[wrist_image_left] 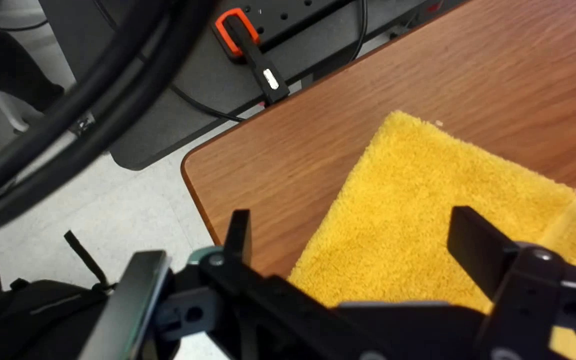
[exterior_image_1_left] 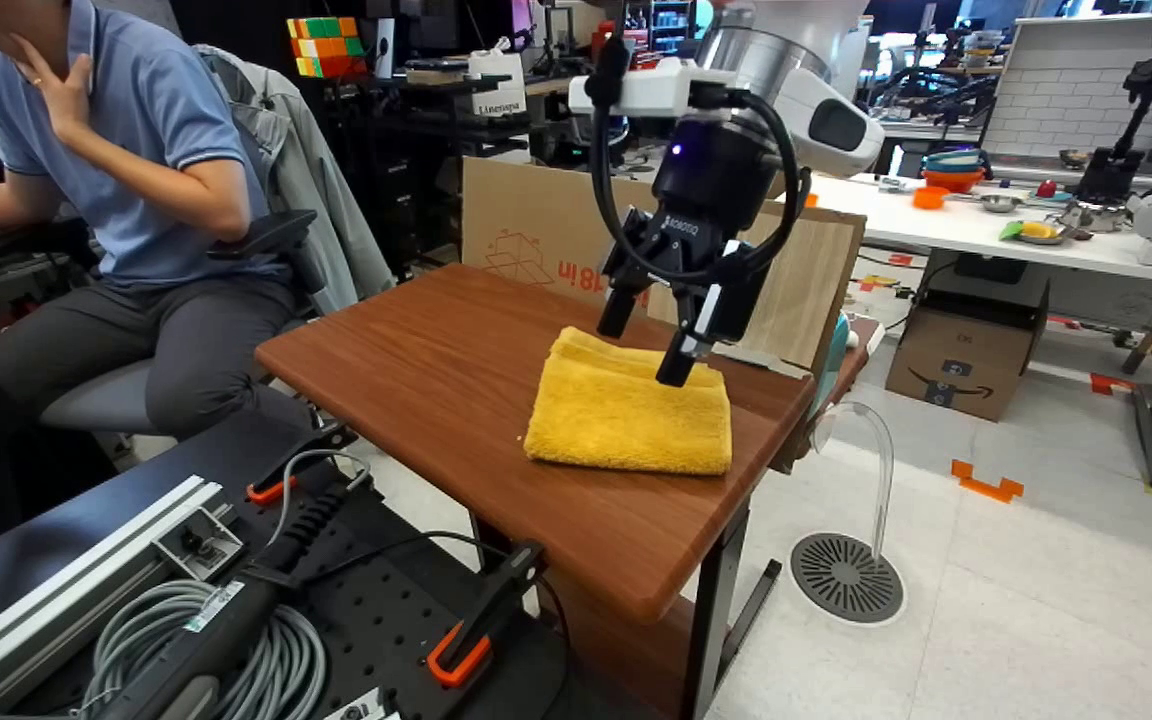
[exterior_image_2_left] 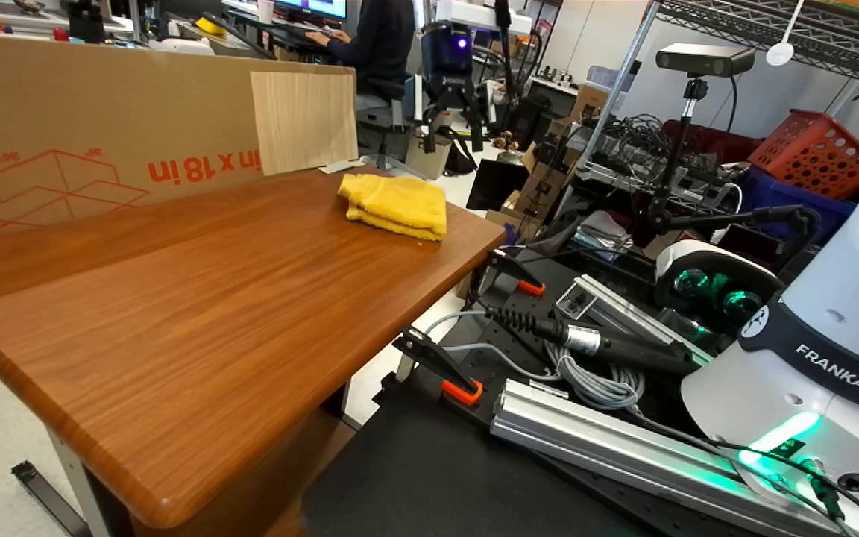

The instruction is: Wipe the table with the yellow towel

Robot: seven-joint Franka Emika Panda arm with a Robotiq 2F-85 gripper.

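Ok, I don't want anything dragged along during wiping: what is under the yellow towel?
The yellow towel lies folded on the table, with a small pale speck just outside the towel's edge. The tabletop directly beneath is covered, so anything hidden there can't be seen.

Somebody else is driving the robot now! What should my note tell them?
Gripper: the gripper is open and empty, raised and not touching the towel.
Things: the towel lies folded on the table, near one end.
Done: the towel is not picked up. Whether any wiping has been done, I can't tell.
Left: probably lower the gripper, grab the towel and wipe the table. There is a small pale speck beside the towel to catch.
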